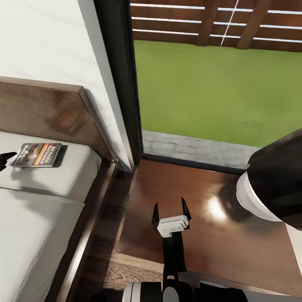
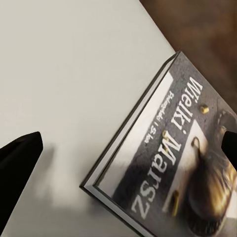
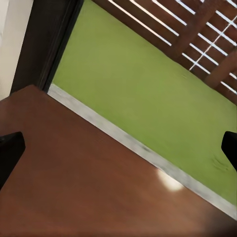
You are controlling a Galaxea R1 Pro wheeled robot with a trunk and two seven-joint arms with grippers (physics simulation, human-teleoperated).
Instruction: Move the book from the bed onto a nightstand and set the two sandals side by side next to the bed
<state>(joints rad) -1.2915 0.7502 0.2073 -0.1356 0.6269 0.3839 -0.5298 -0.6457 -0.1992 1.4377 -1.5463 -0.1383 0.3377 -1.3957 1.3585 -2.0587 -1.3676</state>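
Here the head view takes in one book [image 1: 37, 154] lying flat on the pale mattress of the bed [image 1: 37, 218], close to the headboard [image 1: 50, 113] end and near the mattress's outer edge. The left wrist view makes the cover readable: the words "Wielki Marsz" in pale letters on the book [image 2: 173, 163], with a brass-coloured object pictured beside them. In that view the left pincer [image 2: 131, 150] stands wide open, one dark fingertip [image 2: 17, 163] over bare mattress and the other over the cover, so the book's corner lies between them; nothing is gripped. From the head camera only a dark tip of it [image 1: 7, 159] shows, at the book's near-left corner.

One nightstand [image 1: 218, 214] sits beside the bed, its glossy brown top bare under the right pincer [image 1: 170, 213], whose two fingers are spread apart and hold nothing. The right wrist view adds the nightstand's far edge [image 3: 74, 163], a grey sill, green lawn [image 3: 148, 84] and a slatted brown fence [image 3: 197, 34].
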